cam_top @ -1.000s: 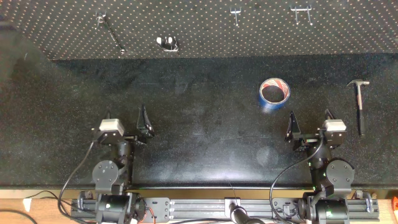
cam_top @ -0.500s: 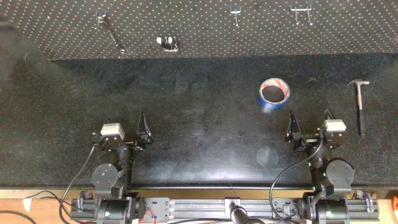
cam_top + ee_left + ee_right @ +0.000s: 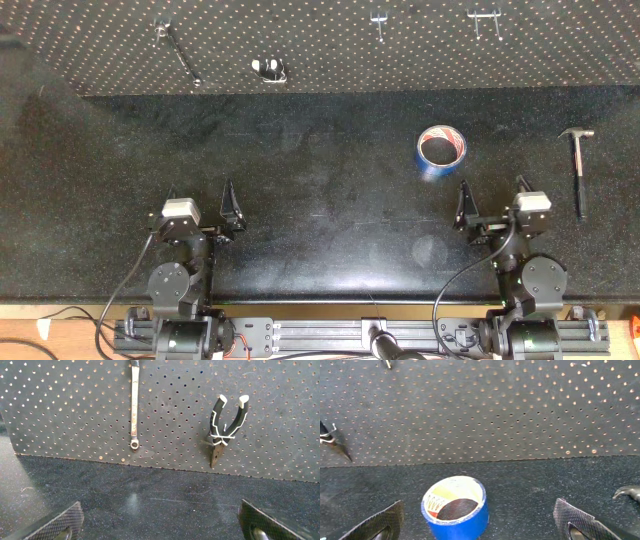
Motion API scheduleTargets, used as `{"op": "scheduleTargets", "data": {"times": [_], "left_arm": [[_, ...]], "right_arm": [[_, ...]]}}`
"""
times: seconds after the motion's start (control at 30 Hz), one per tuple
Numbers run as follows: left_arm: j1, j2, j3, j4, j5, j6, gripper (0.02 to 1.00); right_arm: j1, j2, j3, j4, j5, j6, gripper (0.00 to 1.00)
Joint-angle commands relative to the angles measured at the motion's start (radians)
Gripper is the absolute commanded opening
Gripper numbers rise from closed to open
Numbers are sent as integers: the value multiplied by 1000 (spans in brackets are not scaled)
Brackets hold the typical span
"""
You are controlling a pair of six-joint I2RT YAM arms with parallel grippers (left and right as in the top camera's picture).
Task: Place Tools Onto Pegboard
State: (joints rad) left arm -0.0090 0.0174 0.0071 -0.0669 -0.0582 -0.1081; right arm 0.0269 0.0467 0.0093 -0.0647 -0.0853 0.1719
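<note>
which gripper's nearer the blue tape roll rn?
Right. The right gripper sits just short of the blue tape roll, facing it; the left gripper is far across the table, facing the pegboard.

A workshop bench: tools hang on a pegboard [image 3: 330, 40].

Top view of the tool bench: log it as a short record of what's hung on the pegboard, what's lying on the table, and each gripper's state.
Hung on pegboard: wrench, pliers
On table: blue tape roll, hammer
Bare hooks: two sets, pegboard's right part
Left gripper: open, empty
Right gripper: open, empty, facing the blue tape roll
</note>
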Motion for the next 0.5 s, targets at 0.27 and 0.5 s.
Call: {"op": "scheduleTargets", "data": {"times": [0.27, 0.5], "left_arm": [[4, -14, -2, -10, 18, 13, 996], [4, -14, -2, -10, 18, 12, 996]], "right_arm": [[140, 734, 600, -201, -32, 134, 976], [239, 1146, 851, -459, -39, 143, 974]]}}
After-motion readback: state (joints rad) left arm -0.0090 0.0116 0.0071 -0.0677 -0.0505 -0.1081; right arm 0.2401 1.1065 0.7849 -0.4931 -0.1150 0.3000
